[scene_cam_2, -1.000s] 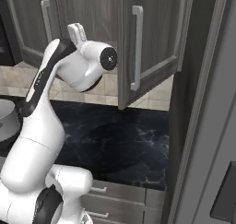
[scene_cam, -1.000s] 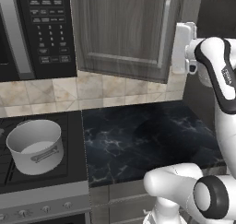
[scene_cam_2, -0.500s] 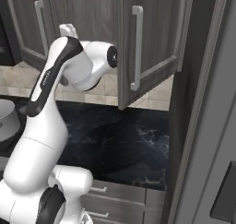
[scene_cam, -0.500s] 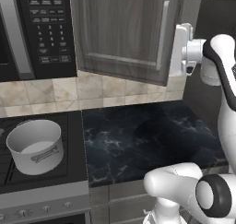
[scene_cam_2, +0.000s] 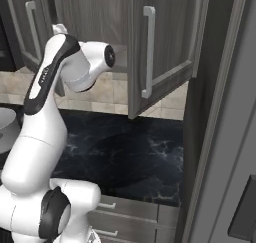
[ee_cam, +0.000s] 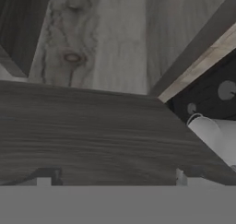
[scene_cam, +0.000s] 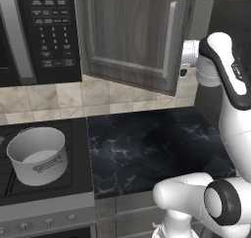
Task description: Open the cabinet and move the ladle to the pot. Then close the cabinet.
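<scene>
— Two doors on the cabinet (scene_cam: 132, 41) standing open; pot (scene_cam: 37, 155) far left of the jaws, low on the stove.
— And the gripper (scene_cam: 184, 68)?
— Tucked behind the door's edge; jaw spread, can't tell

One pot (scene_cam: 37, 155) stands on the stove (scene_cam: 29, 183), which is also one. There is one black microwave (scene_cam: 41, 34). The cabinet (scene_cam_2: 160, 47) has two panelled doors, and two long silver bar handles can be counted: one on the left door (scene_cam_2: 32, 29) and one on the right door (scene_cam_2: 148, 52). One dark marbled tabletop (scene_cam: 152, 146) lies below. Two low drawer fronts (scene_cam_2: 125, 219) show under its edge, each with one small handle.
</scene>
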